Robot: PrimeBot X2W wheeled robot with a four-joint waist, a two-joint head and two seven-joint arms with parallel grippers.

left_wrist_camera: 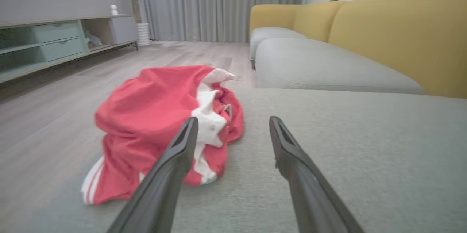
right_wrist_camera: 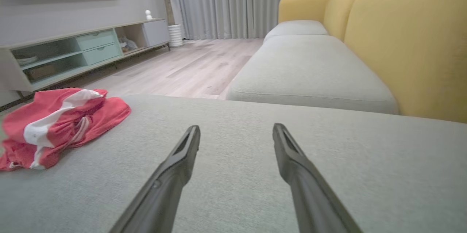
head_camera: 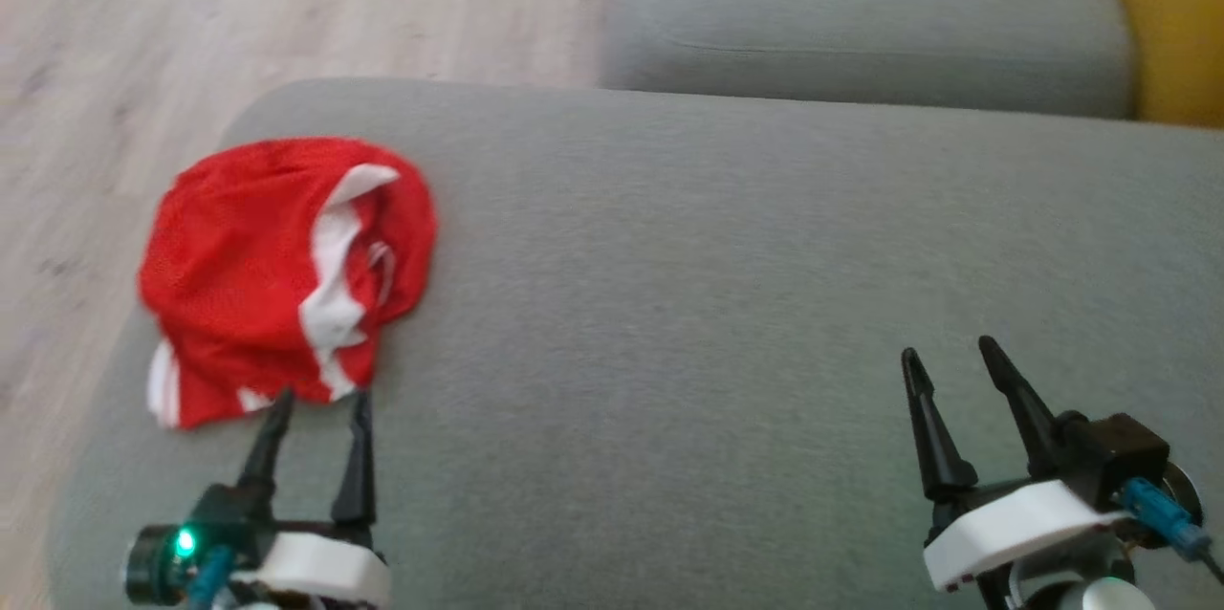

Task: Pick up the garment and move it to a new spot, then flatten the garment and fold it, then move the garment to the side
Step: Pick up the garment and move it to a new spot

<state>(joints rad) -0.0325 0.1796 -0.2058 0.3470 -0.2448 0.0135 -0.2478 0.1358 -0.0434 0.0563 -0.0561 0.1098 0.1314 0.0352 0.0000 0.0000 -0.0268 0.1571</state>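
Left hand (head_camera: 322, 394) spread, red garment (head_camera: 239, 256) crumpled on grey cushion (head_camera: 727, 304)

Looking steeply down from the head onto the grey cushion (head_camera: 727, 304); skimming low and close over it from both wrists, facing the curtains (left_wrist_camera: 219, 3); sharing the red garment (head_camera: 249, 247) across all three.
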